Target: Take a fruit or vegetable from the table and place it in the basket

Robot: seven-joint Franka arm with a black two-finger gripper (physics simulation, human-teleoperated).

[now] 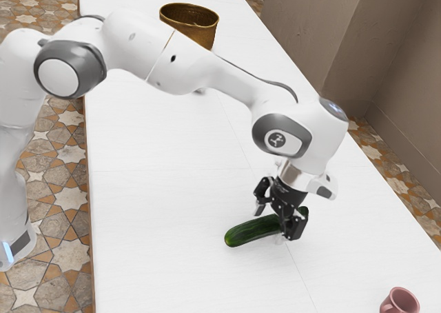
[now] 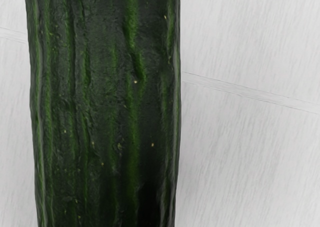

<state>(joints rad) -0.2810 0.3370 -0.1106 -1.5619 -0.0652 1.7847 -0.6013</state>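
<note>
Exterior view, left to right. Patterned tile floor (image 1: 69, 197) lies along the left edge. My white arm (image 1: 138, 54) enters at the left, arches across the upper part of the frame and descends right of centre. The white tabletop (image 1: 151, 189) extends from the upper left to the lower right. The woven, golden-brown basket (image 1: 198, 32) stands upright at the upper centre, partly hidden behind my arm. The cucumber (image 1: 249, 231), dark green, lies on the tabletop below and right of centre, its near end toward the left and its other end showing beyond my gripper (image 1: 274, 226). My jaws are apart, one on each side of the cucumber's length. A brown wall (image 1: 310, 23) rises at the upper right. A pink mug (image 1: 403, 303) stands in the lower right corner, cut by the lower edge.

Wrist view, left to right. The ridged cucumber runs from the upper edge to the lower, left of centre, with pale tabletop on both sides; a thin seam (image 2: 240, 89) crosses the right part.
</note>
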